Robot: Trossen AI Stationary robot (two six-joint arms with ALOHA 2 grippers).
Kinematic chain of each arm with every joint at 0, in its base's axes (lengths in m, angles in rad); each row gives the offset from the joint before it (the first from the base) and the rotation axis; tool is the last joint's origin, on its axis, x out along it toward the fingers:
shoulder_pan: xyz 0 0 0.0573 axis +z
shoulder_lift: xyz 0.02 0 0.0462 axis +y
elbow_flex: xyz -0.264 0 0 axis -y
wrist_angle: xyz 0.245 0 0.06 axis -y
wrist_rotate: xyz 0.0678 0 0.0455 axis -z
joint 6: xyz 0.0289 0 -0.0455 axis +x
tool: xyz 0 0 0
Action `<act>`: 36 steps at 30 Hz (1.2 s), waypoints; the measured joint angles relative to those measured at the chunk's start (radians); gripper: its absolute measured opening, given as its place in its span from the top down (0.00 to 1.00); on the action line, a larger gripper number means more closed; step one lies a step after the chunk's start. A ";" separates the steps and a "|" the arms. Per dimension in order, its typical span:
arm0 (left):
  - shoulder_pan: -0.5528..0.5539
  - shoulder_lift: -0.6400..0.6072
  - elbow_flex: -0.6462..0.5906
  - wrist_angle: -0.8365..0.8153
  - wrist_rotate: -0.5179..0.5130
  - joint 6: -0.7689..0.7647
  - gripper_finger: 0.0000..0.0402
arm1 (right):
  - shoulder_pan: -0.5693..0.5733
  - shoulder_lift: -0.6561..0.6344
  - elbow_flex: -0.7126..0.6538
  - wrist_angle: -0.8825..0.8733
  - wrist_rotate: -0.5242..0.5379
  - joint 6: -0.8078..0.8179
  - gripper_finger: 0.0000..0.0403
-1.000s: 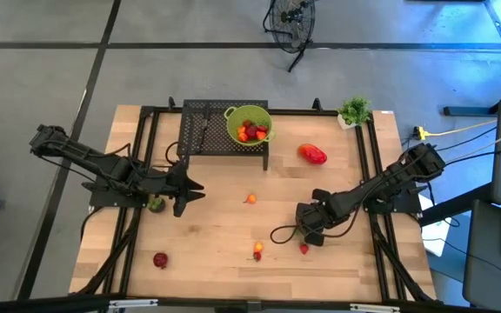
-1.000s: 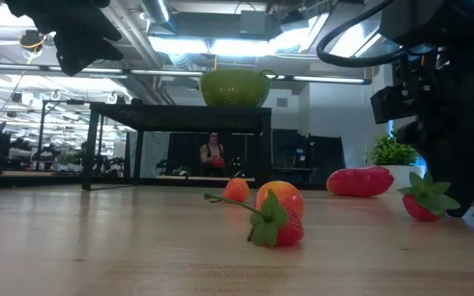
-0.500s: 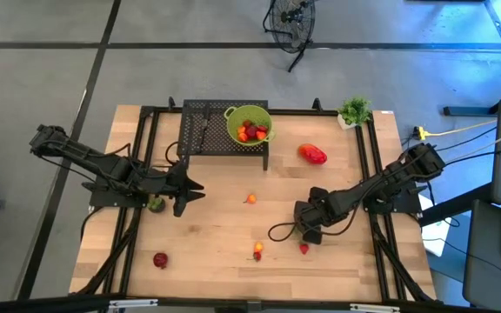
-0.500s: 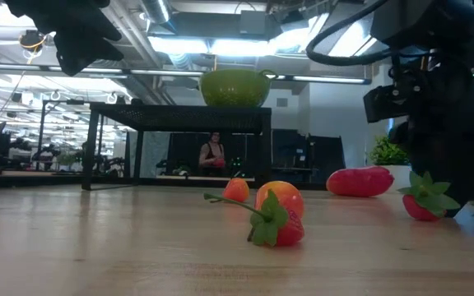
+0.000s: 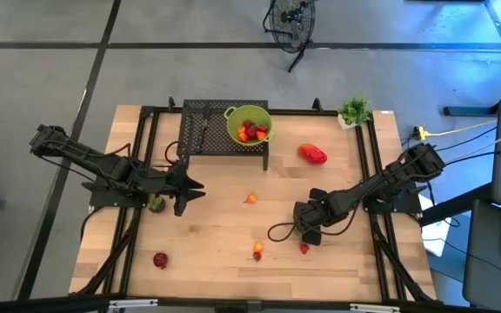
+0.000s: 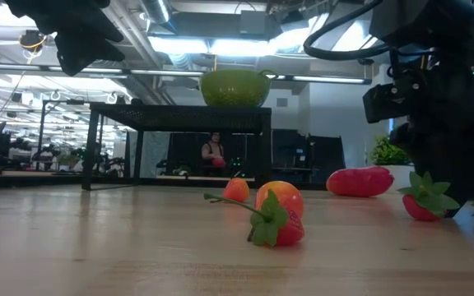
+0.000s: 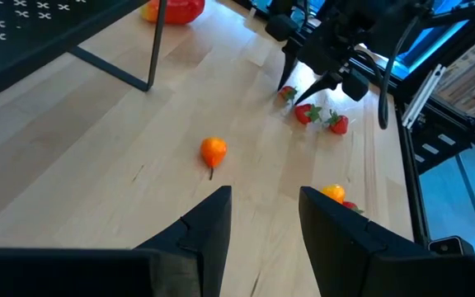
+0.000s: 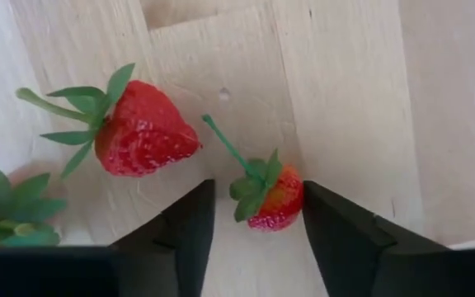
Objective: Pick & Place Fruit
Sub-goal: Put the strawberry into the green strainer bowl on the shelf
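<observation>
- The wooden table (image 5: pixel 216 217) carries everything; places below are given relative to the black wire rack (image 5: pixel 207 130) at its far edge.
- The lime-green bowl (image 5: pixel 249 124) sits on top of the rack and holds several red and orange fruit pieces (image 5: pixel 250 132).
- The left tool (image 5: pixel 190 189) hangs above the table just in front of the rack, toward its left end; its fingers (image 7: pixel 209 227) stand parted with a moderate gap and hold nothing.
- The right tool (image 5: pixel 305 235) is down at the table well in front of the rack and to its right, its fingers (image 8: pixel 336 227) apart on either side of a small strawberry (image 8: pixel 272 198), not closed on it.
- A bigger red oblong fruit (image 5: pixel 313 155) lies just right of the rack.
- A larger strawberry (image 8: pixel 143 128) lies just beside the small one.
- A small orange fruit (image 5: pixel 250 199) lies in front of the rack.
- A dark green fruit (image 5: pixel 156 204) lies under the left arm.
</observation>
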 joint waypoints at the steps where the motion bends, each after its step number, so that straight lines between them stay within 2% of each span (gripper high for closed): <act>1: 0.000 0.000 0.000 0.000 0.000 0.000 0.65 | -0.002 0.000 0.000 -0.001 -0.003 0.000 0.56; 12: 0.000 0.000 0.000 0.000 0.000 0.000 0.65 | -0.023 0.000 0.000 -0.002 -0.012 -0.005 0.73; 21: 0.000 0.000 0.000 -0.001 0.000 0.000 0.65 | -0.024 0.000 0.000 -0.001 -0.016 -0.007 0.69; 29: 0.000 0.000 0.000 -0.001 0.000 0.000 0.65 | -0.024 -0.003 0.000 0.005 -0.017 -0.015 0.80; 36: 0.000 0.000 0.000 -0.001 0.000 0.000 0.65 | -0.024 -0.002 0.000 0.008 -0.020 -0.016 0.73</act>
